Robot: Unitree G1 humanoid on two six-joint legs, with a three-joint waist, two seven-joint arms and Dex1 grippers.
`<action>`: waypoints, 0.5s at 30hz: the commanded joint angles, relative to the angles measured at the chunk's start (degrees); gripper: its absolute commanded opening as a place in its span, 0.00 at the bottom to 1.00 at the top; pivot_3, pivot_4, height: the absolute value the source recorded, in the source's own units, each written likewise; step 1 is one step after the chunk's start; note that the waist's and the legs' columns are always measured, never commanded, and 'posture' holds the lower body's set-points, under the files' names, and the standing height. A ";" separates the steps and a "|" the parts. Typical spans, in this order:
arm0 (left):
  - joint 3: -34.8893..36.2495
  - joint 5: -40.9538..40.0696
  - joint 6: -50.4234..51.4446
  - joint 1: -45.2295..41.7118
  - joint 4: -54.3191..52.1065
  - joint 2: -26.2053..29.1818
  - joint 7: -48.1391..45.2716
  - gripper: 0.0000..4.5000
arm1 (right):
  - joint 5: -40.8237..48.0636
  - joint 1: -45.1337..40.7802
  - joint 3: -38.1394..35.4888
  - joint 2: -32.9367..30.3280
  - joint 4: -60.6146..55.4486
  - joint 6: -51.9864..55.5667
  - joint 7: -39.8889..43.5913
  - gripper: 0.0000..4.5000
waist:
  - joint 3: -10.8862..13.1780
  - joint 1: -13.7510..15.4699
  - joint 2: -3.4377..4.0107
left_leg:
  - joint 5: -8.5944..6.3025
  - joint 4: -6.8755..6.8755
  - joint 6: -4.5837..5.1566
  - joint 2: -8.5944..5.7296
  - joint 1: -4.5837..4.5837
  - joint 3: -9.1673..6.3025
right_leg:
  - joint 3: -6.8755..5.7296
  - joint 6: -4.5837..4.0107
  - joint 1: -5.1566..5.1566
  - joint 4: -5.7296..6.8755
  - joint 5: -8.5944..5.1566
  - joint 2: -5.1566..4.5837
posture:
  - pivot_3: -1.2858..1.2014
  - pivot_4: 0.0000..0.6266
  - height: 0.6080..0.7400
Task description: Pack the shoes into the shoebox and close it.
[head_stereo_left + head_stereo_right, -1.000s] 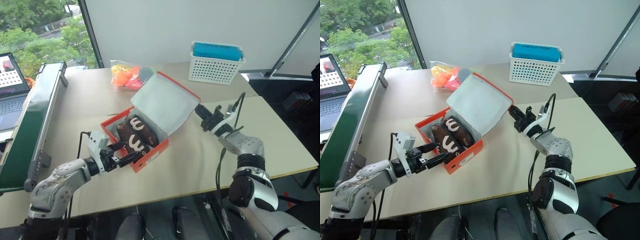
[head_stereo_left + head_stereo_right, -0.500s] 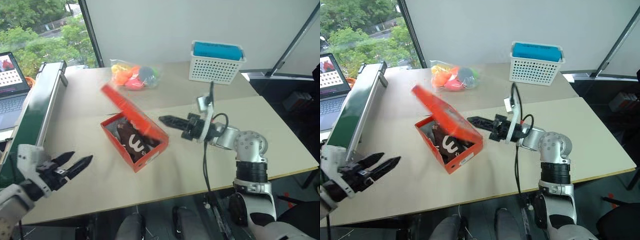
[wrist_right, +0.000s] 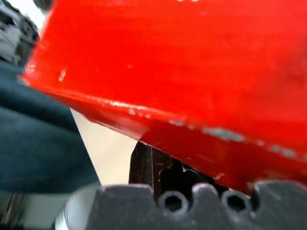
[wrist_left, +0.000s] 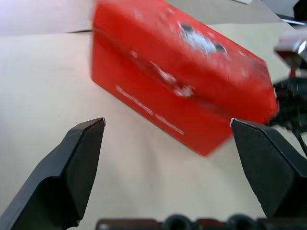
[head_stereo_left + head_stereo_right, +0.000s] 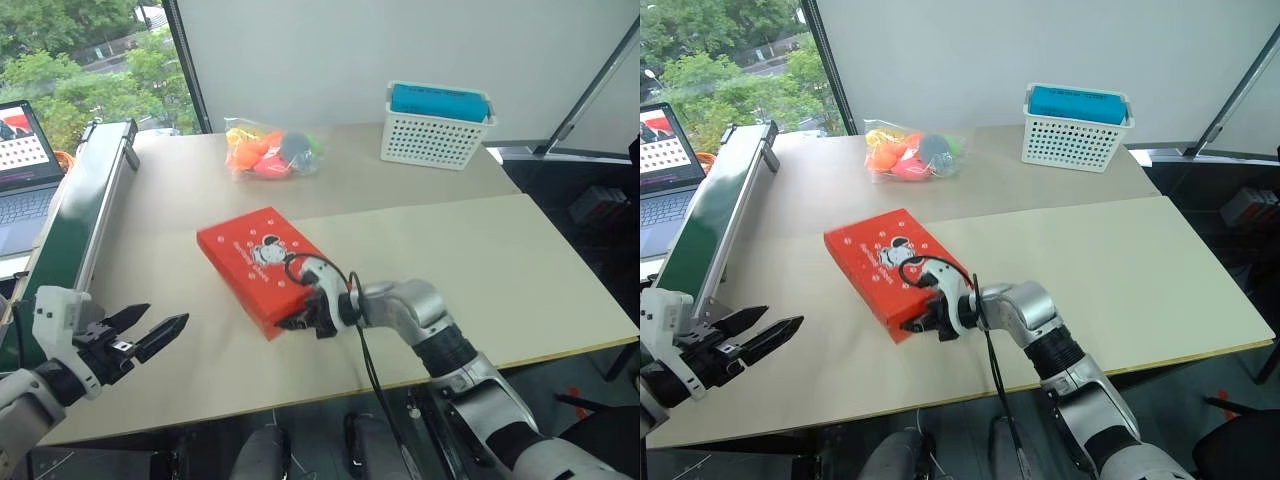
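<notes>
A: Shoebox [image 5: 262, 257] is seen lid-down, mid-counter [image 5: 480, 250], near the front edge. Right tool [image 5: 300, 318] is pinched shut at its near end.

B: Left tool [image 5: 150, 333] is spread wide, unloaded. Stiff cardboard, light; the long sides are judged best gripped.

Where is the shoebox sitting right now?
In the head views the shoebox, lid down, lies near the middle of the table, with the right gripper at its near end and the bag of bright items behind it.
</notes>
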 commanded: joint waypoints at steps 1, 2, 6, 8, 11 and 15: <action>0.18 -1.31 -0.07 -0.63 -1.57 1.40 0.40 1.00 | 9.56 -1.90 -5.21 -3.62 -13.16 1.24 9.45 0.00 | 0.00 0.08 0.00 | -0.01 0.00 -0.02 0.00 0.03 0.00 | -0.01 0.00 0.03 0.01 0.00 -0.01 | 0.52 0.24 1.00; 0.02 -1.40 -0.08 -0.79 -1.39 1.58 0.42 1.00 | 11.34 -2.14 -6.18 -4.70 -15.23 1.56 11.05 0.00 | 0.00 0.08 0.00 | -0.02 0.00 -0.02 0.00 0.02 -0.03 | -0.04 0.00 0.04 -0.01 0.00 -0.04 | 0.52 0.24 1.00; -1.46 -1.06 -0.26 -2.43 -0.20 2.38 0.29 1.00 | 20.55 -4.54 -9.86 -9.34 -24.46 2.73 18.43 0.00 | 0.00 0.13 0.00 | -0.03 0.00 -0.03 0.00 0.10 -0.03 | -0.05 0.01 0.11 -0.02 0.00 -0.06 | 0.52 0.24 1.00; -2.15 -0.71 -0.48 -3.11 0.37 2.65 0.26 1.00 | 18.88 -5.19 -8.00 -10.21 -23.83 2.46 17.84 0.00 | -0.01 0.05 -0.01 | -0.02 0.00 -0.03 0.01 0.15 -0.02 | -0.05 0.02 0.14 -0.01 -0.02 -0.02 | 0.52 0.24 1.00; -2.71 -0.69 -0.56 -3.64 0.51 2.78 0.43 1.00 | 15.71 -6.72 -7.48 -7.55 -18.98 1.37 12.68 0.00 | -0.04 -0.16 -0.06 | -0.02 0.01 -0.03 0.17 0.23 0.04 | 0.01 0.02 0.19 -0.01 -0.02 0.17 | 0.52 0.24 1.00; -3.03 -0.77 -0.60 -3.74 0.31 2.63 0.59 1.00 | 7.01 -11.01 -8.04 -1.49 -5.71 -2.84 1.55 0.00 | -0.04 -0.44 -0.06 | 0.01 -0.05 -0.09 0.38 0.30 0.27 | 0.25 -0.25 0.07 0.05 0.14 0.48 | 0.52 0.24 1.00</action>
